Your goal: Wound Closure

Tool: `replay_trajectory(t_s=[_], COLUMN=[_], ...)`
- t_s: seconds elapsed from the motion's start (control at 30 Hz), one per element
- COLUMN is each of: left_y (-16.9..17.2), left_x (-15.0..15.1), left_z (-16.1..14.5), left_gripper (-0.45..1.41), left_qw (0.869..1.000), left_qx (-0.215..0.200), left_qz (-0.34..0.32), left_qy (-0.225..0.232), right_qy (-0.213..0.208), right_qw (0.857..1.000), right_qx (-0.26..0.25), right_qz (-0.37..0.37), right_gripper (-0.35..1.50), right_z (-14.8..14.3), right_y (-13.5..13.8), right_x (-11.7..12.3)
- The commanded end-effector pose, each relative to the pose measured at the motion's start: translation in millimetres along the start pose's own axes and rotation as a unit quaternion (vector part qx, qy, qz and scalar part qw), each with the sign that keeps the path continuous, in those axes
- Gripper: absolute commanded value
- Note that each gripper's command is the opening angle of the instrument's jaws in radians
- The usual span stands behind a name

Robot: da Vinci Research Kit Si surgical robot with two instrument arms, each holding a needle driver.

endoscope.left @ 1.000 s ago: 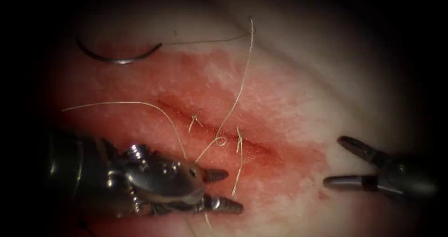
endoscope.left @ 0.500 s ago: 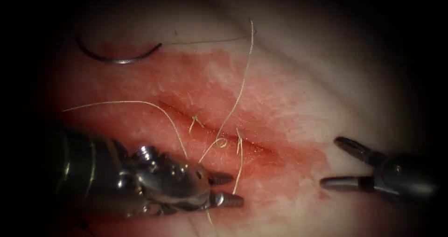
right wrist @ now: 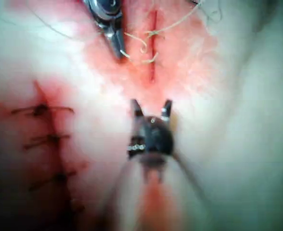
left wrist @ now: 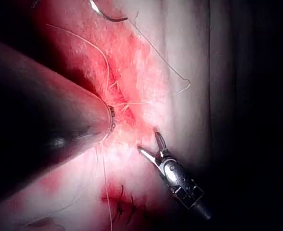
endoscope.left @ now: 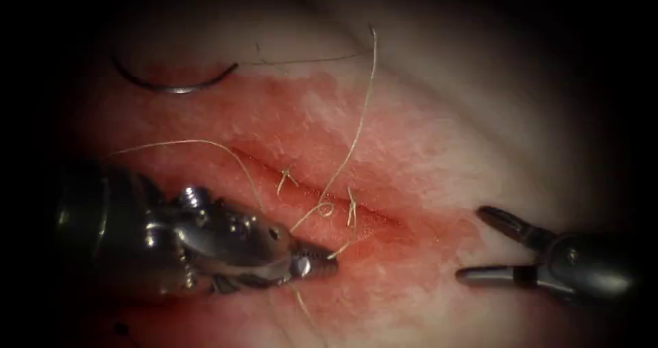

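Two tools worked over the tissue [endoscope.left: 425, 135], one on each side of the cut [endoscope.left: 322, 194]. The left tool [endoscope.left: 312, 264] had its fingers clenched on the short tail of thread [endoscope.left: 356, 132] just left of the cut; a second earlier those fingers were parted and the tail lay free between them. Holding the tail low and close to the small loop [endoscope.left: 324, 207] on the cut probably kept that strand under control beside the knot. The right tool [endoscope.left: 473, 245] hovered right of the cut with its fingers spread wide, grasping nothing, and it had drifted a little toward the cut. Its spread stance suggested it was waiting clear of the thread.

The needle [endoscope.left: 171, 84] lay on the tissue surface well to the upper left of the cut, held by neither tool and not in the tissue, seemingly parked out of the way, thread trailing from it.

No container was present.
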Motion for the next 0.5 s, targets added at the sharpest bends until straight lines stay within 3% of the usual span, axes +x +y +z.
replay_trajectory(t_s=[0.03, 0.17, 0.3, 0.5], left_y=[0.2, -0.1, -0.5, -0.9], left_x=[0.1, 1.3, 2.2, 2.6], left_z=[0.7, 0.4, 0.2, -0.2], left_gripper=[-0.35, -0.35, -0.35, -0.35], left_qw=[1.000, 1.000, 1.000, 1.000], left_qx=[0.000, -0.001, -0.002, -0.004], left_qz=[0.003, 0.010, 0.015, 0.014], left_qy=[0.000, -0.002, -0.003, -0.003], right_qy=[0.014, 0.046, 0.049, 0.055], right_qw=[1.000, 0.998, 0.998, 0.998], right_qx=[0.003, 0.013, 0.013, 0.005], right_qz=[-0.006, -0.029, -0.035, -0.040], right_gripper=[1.14, 1.18, 1.33, 1.36], right_z=[1.5, 3.8, 6.1, 9.7], right_y=[-0.5, -1.3, -2.5, -4.1], right_x=[0.0, 0.8, 1.9, 3.3])
